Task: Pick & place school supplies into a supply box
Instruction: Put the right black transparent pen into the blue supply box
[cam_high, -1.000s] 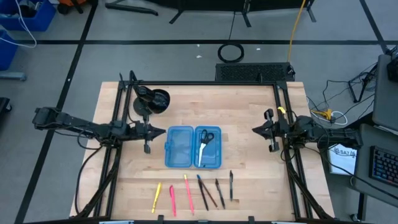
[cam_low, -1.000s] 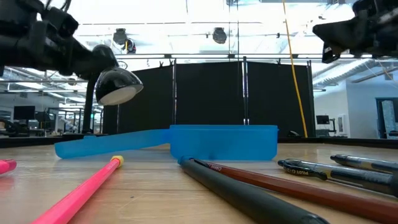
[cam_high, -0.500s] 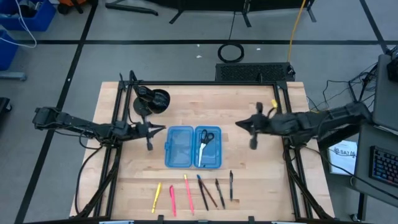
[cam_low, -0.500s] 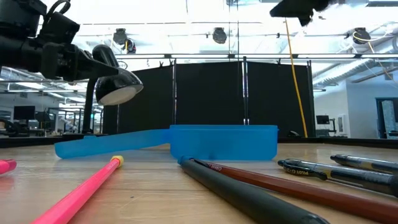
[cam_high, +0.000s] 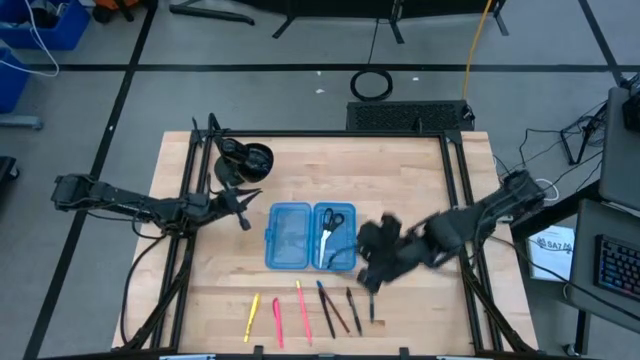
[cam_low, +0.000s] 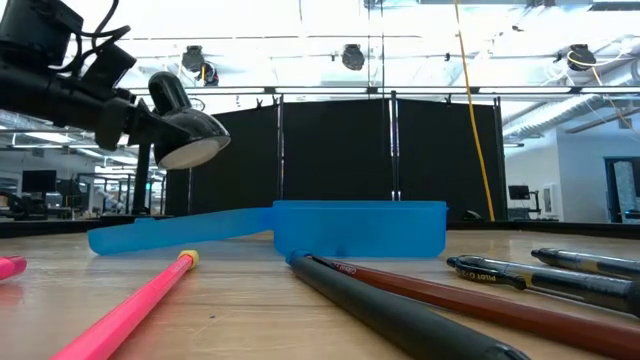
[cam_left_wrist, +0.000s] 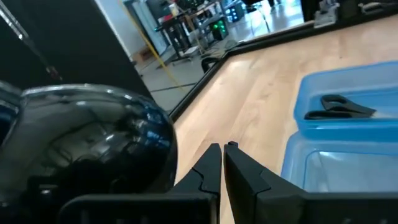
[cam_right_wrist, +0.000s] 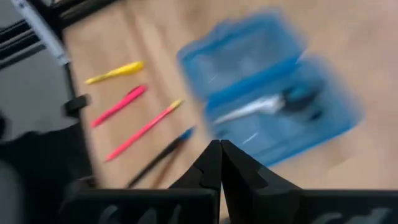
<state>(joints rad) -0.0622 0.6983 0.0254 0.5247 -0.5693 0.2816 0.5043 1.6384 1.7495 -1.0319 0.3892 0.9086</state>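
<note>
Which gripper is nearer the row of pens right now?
Right. The right gripper hangs high above the row of pens' right end, beside the box. The left gripper waits on the box's far left side, by the black stand.

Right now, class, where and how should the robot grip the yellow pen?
Grip the yellow pen at its middle, coming straight down from above and closing across its thin width. It lies flat on the table, at the row's end, apart from the pink pen, so there is likely room either side. The right hand, shut now, hangs near the row's other end.
</note>
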